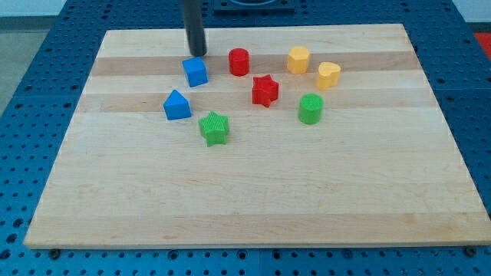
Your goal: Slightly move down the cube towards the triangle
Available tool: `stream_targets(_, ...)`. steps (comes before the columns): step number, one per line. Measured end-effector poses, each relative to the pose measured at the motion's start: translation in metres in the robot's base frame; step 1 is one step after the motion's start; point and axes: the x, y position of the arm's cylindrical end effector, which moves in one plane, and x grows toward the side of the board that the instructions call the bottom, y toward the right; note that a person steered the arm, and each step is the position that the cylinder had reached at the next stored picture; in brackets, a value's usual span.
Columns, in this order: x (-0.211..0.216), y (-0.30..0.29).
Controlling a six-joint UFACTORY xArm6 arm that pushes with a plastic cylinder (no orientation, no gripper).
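Observation:
A blue cube point(196, 71) sits on the wooden board at the upper left. A blue triangle block point(176, 105) lies below it and a little to the view's left, apart from it. My tip point(198, 54) stands just above the cube's top edge in the view, very close to it or touching it. The dark rod rises from there out of the view's top.
A red cylinder point(239, 61) stands right of the cube. A red star point(265, 90), a green cylinder point(310, 109), a yellow hexagon block point(298, 59) and a yellow heart point(328, 74) lie further right; a green star lies nearer the front, left of the red cylinder. The wooden board point(245, 207) ends at blue table edges.

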Motion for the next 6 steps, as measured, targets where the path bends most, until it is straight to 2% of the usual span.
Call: stream_targets(6,0.023,0.004)
